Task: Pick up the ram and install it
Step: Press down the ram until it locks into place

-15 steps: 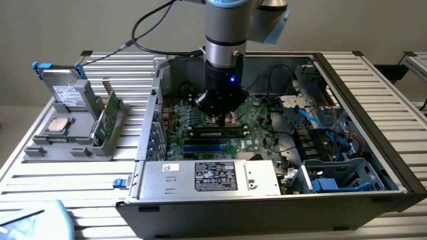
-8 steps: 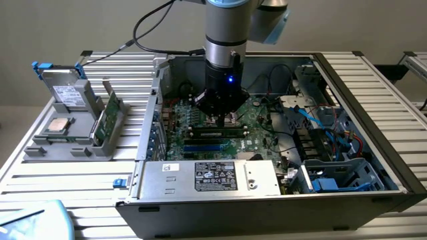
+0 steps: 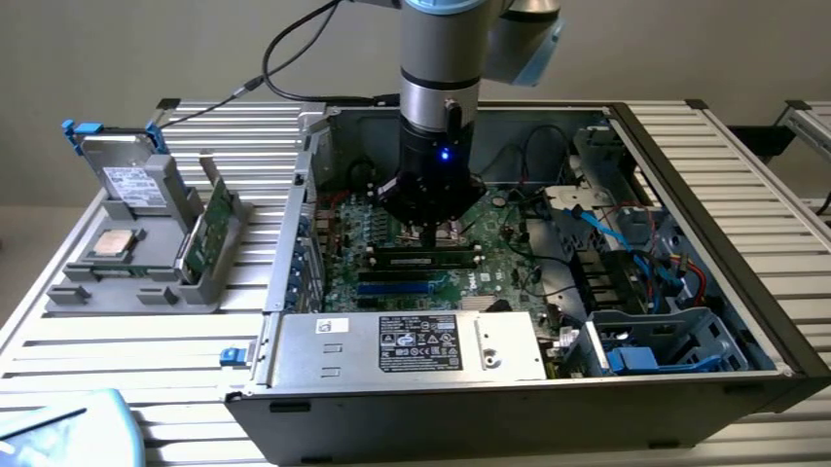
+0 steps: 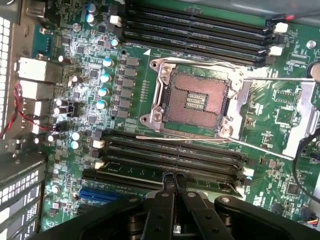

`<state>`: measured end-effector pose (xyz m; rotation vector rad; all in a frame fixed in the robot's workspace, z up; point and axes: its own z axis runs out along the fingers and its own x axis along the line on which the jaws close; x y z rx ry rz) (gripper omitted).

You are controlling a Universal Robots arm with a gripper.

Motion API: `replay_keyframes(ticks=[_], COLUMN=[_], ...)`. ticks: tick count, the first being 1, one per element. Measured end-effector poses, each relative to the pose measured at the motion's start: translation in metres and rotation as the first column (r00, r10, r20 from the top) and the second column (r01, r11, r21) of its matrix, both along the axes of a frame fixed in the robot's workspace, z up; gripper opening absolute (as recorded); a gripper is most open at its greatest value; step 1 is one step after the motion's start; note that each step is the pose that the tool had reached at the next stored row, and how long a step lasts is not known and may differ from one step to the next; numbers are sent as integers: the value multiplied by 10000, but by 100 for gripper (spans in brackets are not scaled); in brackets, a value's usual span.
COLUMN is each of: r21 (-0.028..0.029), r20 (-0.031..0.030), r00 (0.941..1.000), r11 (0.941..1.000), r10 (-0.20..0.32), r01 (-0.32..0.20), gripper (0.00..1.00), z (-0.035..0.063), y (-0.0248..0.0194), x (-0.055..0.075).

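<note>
Pressing down on the ram [image 3: 418, 259], by the look of it: gripper [image 4: 174, 178] clenched, fingertips meeting right over the stick's top edge, not grasping it. Ram lying in a black slot of the motherboard [image 3: 389, 233], just beside the empty processor socket [image 4: 196, 102]. Seating step apparently in hand; calls for straight, even downward force until the end latches [image 4: 248, 172] snap in.

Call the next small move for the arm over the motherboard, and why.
Probably a short, straight push down. The pincer is shut, its tips at the top edge of the ram, which stands in a black slot on the motherboard. Whether the slot's end latches have closed I can't tell, so seating looks unconfirmed.
</note>
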<state>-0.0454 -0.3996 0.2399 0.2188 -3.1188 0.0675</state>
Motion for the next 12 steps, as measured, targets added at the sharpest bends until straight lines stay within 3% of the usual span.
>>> replay_keyframes(ticks=[6,12], r21=[-49,-120], r20=[5,16], r00=[9974,9901], r11=[9974,9901], r10=[-715,-1400], r01=[715,1400], gripper=[11,11], z=[0,-1], y=[0,0], x=[0,0])
